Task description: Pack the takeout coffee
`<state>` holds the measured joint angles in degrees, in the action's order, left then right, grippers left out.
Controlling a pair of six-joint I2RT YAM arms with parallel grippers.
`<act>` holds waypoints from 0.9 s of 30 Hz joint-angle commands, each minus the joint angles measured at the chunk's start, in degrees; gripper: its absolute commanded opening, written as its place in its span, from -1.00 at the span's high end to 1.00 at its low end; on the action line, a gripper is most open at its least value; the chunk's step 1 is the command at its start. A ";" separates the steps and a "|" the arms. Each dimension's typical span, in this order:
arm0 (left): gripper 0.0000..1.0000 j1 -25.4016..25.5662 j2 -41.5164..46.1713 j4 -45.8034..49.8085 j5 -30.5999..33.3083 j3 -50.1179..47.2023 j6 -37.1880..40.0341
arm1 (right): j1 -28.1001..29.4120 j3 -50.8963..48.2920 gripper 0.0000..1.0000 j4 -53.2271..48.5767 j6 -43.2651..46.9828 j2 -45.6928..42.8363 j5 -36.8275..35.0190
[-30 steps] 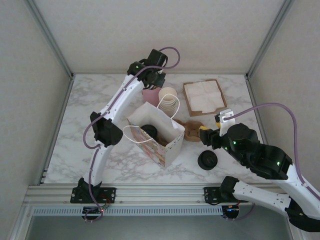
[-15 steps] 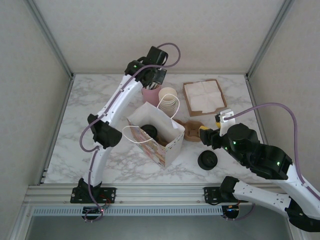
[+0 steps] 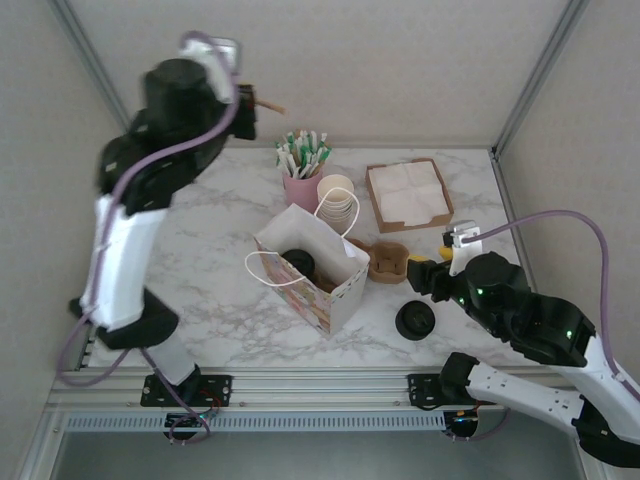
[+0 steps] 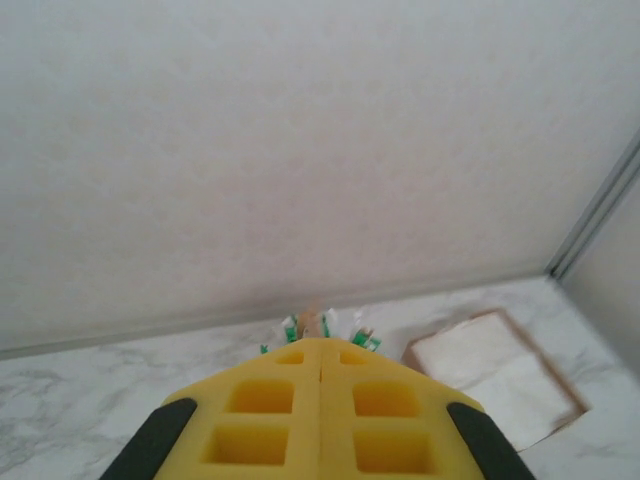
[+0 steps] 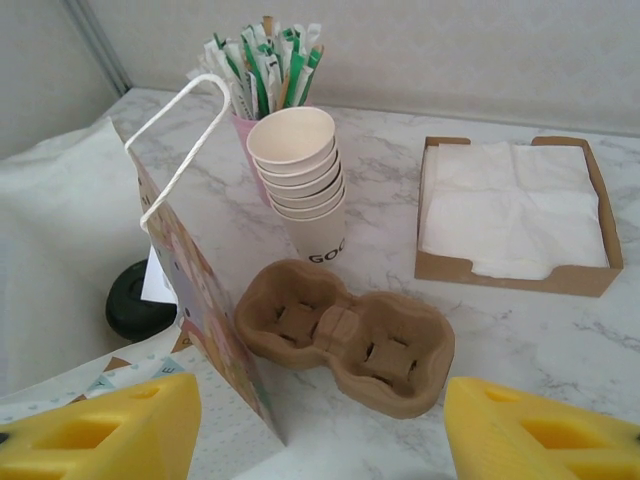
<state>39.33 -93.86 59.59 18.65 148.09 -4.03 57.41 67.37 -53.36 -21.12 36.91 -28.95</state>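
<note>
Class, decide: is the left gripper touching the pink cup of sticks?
Apart. The top view shows the left gripper, shut on a brown stirrer, high and clear of the pink cup, with wall between them.

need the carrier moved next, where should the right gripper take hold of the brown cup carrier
Probably the narrow waist between the two wells of the cup carrier, coming straight down with the open right gripper: it lies flat, wells up, and the waist is its slimmest part.
</note>
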 commanded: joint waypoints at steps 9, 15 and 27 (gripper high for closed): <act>1.00 0.45 25.20 7.00 -19.86 -17.71 -20.04 | 0.33 -0.67 -0.32 -0.41 -8.44 -4.39 -8.86; 1.00 0.48 28.58 17.12 -25.61 -23.85 -22.14 | 0.33 -0.73 -0.32 -1.32 -10.55 -4.37 -11.37; 1.00 1.12 26.62 9.25 -32.37 -37.54 -22.42 | 0.31 -2.55 -0.34 -2.59 -13.85 -1.66 -11.83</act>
<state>39.68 -66.43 71.88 -10.48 111.85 -25.56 57.41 65.84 -54.37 -32.82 34.85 -39.09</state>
